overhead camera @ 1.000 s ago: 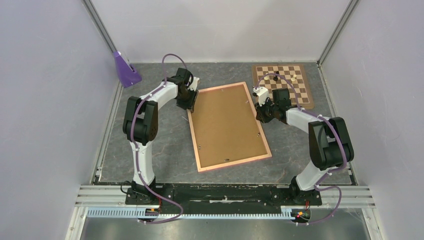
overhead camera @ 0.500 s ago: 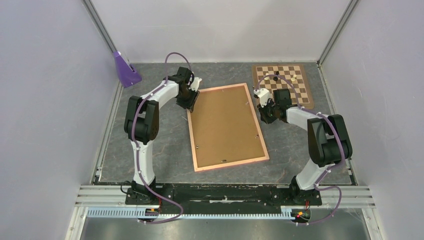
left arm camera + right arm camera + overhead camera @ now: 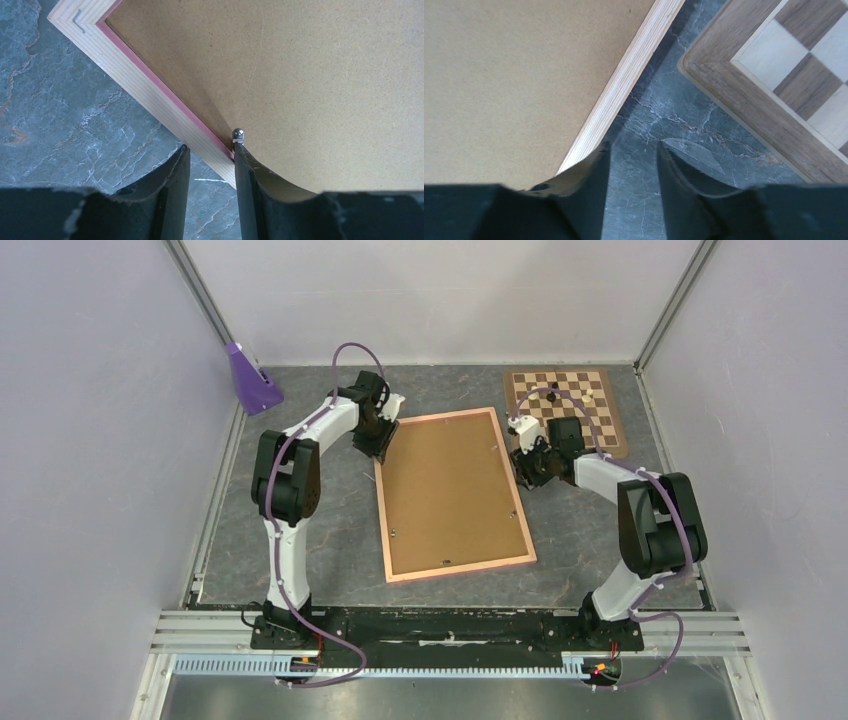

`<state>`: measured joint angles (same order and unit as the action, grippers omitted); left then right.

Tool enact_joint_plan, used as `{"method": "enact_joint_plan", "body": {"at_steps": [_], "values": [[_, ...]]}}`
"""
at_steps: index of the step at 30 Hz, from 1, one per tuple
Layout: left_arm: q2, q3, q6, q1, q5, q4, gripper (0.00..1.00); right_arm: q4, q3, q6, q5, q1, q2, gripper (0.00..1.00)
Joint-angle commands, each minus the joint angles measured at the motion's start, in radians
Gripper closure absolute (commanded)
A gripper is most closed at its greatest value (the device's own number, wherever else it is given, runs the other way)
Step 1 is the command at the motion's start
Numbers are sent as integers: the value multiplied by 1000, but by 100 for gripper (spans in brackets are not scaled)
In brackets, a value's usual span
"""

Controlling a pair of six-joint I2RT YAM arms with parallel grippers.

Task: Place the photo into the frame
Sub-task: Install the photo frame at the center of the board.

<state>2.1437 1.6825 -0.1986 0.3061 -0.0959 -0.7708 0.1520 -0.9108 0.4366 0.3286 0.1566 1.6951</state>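
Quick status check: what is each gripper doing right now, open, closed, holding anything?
Left gripper: open, fingers straddling the frame edge, not clamped.
Right gripper: open, holding nothing, just beside the frame's other edge.

Chessboard (image 3: 568,411) far right; purple stand (image 3: 250,379) far-left corner.

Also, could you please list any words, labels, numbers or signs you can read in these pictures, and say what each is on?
None can be read.
The frame and its brown backing board: no print or label.
The chessboard: only plain squares.
The purple block: no visible marking.
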Motion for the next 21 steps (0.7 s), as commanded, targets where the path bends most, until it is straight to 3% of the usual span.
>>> {"method": "enact_joint_plan", "body": {"at_steps": [1,6,21], "values": [[17,40,9,14,4,-18,55,-14,-15,-46,47,-4,-83,52],[31,73,50,13,-33,-40,53,-13,-11,-71,79,-2,-88,46],[-26,28,81,11,-44,-59,49,-2,27,-61,106,4,-93,46]]}}
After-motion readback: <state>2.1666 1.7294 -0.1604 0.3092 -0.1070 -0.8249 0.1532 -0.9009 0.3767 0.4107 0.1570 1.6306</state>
